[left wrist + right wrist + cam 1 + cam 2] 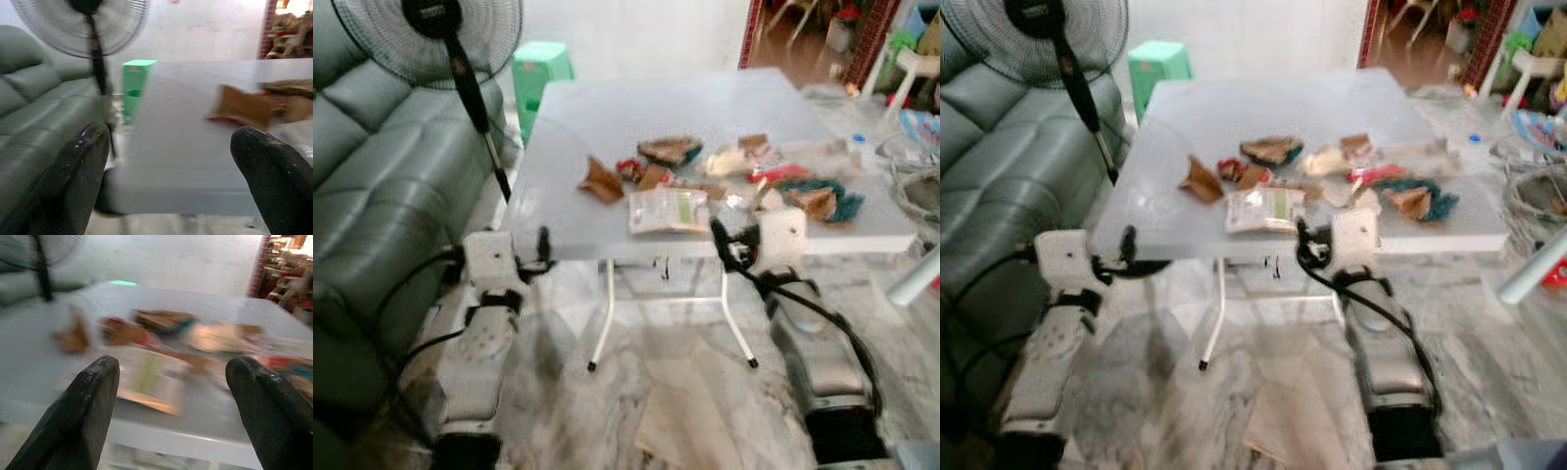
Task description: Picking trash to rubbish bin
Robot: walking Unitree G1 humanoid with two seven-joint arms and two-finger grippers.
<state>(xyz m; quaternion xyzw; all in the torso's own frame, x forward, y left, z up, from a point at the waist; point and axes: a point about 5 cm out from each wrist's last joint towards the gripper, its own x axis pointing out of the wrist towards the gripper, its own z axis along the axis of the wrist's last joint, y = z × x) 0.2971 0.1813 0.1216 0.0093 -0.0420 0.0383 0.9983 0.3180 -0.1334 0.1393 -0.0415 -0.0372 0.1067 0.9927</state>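
Observation:
Trash lies scattered on the near half of a white folding table (607, 108): a brown wrapper (601, 181), a white packet with a green label (668, 210), a brown and teal wrapper (670, 150), a red wrapper (778, 174) and a teal-edged wrapper (822, 203). My left gripper (540, 253) is open, at the table's near left corner, above its edge. My right gripper (173, 363) is open too, held at the front edge and facing the white packet (149, 382). Neither holds anything. The wrist views are blurred.
A standing fan (440, 29) and a grey-green sofa (372, 176) are close on the left. A green stool (540, 64) stands behind the table. A wire basket (1538, 196) and clutter sit to the right. Flat cardboard (685, 411) lies on the marble floor.

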